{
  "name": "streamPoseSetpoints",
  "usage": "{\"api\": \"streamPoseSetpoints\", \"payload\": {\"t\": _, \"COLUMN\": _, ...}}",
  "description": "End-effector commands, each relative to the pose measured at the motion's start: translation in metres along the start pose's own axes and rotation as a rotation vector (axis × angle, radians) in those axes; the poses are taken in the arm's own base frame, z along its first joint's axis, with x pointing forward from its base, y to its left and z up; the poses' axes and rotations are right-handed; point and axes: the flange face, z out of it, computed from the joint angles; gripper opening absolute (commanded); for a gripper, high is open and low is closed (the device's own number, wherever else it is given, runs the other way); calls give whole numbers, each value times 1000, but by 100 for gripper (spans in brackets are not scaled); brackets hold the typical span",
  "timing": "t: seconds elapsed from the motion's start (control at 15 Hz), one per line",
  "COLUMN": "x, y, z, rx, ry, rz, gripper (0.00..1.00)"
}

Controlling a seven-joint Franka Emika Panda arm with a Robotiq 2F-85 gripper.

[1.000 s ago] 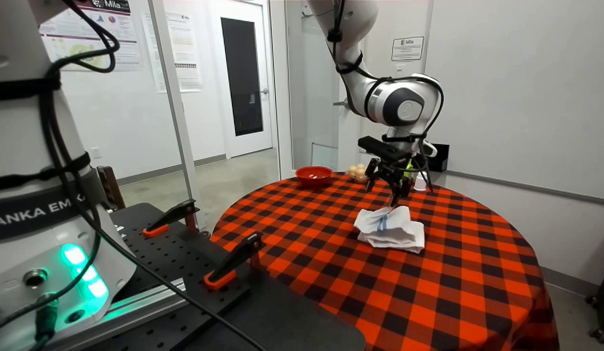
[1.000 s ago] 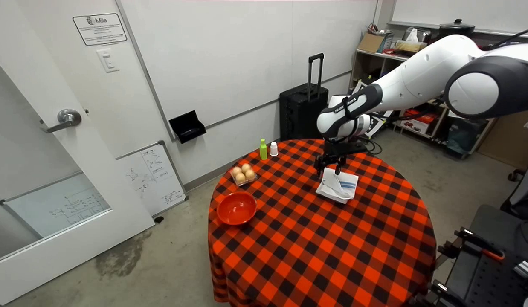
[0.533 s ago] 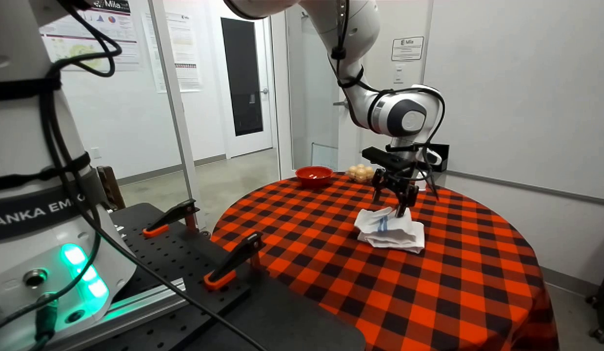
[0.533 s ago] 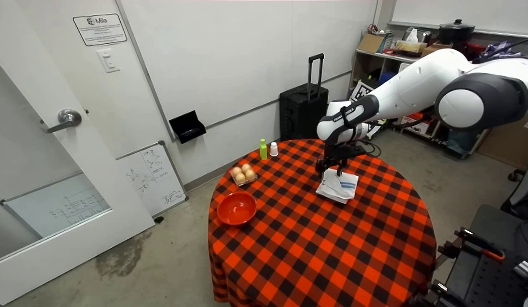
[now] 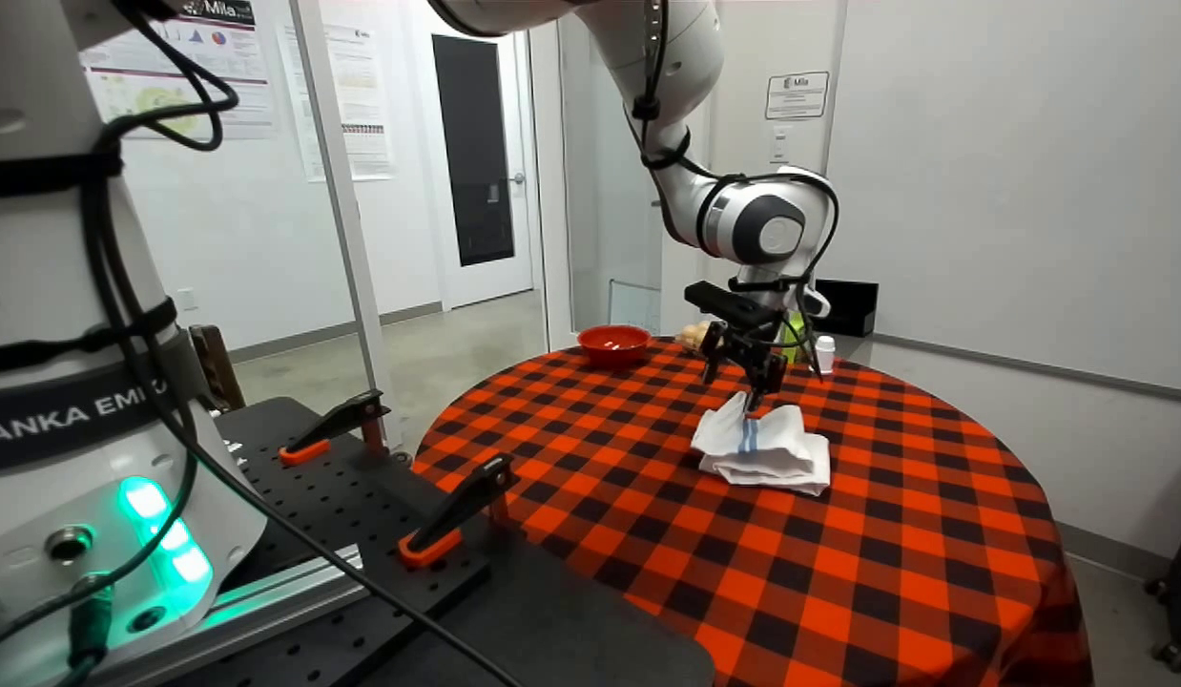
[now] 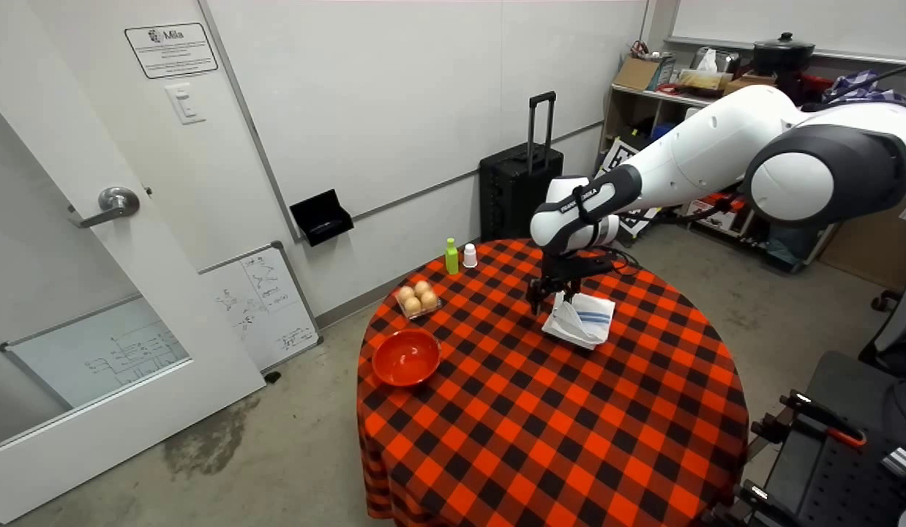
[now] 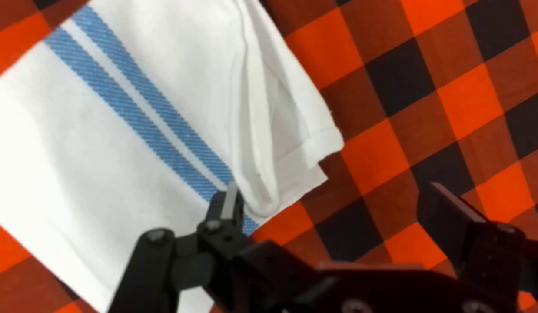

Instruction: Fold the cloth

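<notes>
The cloth lies on the red and black tablecloth, under the gripper. It is white with two blue stripes, and it is folded up into a small pile. The pile is a bit messy: some layers poke out past the others, and a flap sticks up by the stripes. At one side a fold bends round like a loop.

The gripper is black, and its fingers are spread wide and loose. One finger is over the edge of the cloth, at the stripes, just beside the loop. I can't tell if it touches. The other finger is out over the tablecloth. The big white arm reaches across and bends down, so the gripper points at the cloth.

Well apart from the cloth, a red bowl sits near the tablecloth's edge. Near the bowl are four tan balls in a clear tray. Farther along the edge, a green bottle stands just beside a little white bottle. Beyond them I see a black suitcase. Green lights glow on the robot's base.
</notes>
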Motion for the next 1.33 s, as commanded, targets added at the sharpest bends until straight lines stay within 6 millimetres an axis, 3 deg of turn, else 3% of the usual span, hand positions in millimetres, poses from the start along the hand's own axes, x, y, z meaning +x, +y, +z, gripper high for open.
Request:
{"api": "streamPoseSetpoints", "payload": {"t": 0.0, "x": -16, "y": -27, "z": -7, "rx": 1, "ry": -12, "rz": -42, "gripper": 100}}
{"api": "streamPoseSetpoints", "payload": {"t": 0.13, "x": -26, "y": -38, "z": -12, "rx": -1, "ry": -23, "rz": -64, "gripper": 100}}
{"api": "streamPoseSetpoints", "payload": {"t": 0.27, "x": -33, "y": -37, "z": -17, "rx": -15, "ry": -30, "rz": -61, "gripper": 100}}
{"api": "streamPoseSetpoints", "payload": {"t": 0.53, "x": -49, "y": 4, "z": -44, "rx": -83, "ry": -34, "rz": -20, "gripper": 100}}
{"api": "streamPoseSetpoints", "payload": {"t": 0.8, "x": -77, "y": 43, "z": -77, "rx": -123, "ry": 37, "rz": 39, "gripper": 100}}
{"api": "streamPoseSetpoints", "payload": {"t": 1.07, "x": -113, "y": 52, "z": -98, "rx": -117, "ry": 122, "rz": 30, "gripper": 100}}
{"api": "streamPoseSetpoints", "payload": {"t": 1.27, "x": -151, "y": 53, "z": -113, "rx": -175, "ry": 120, "rz": -83, "gripper": 100}}
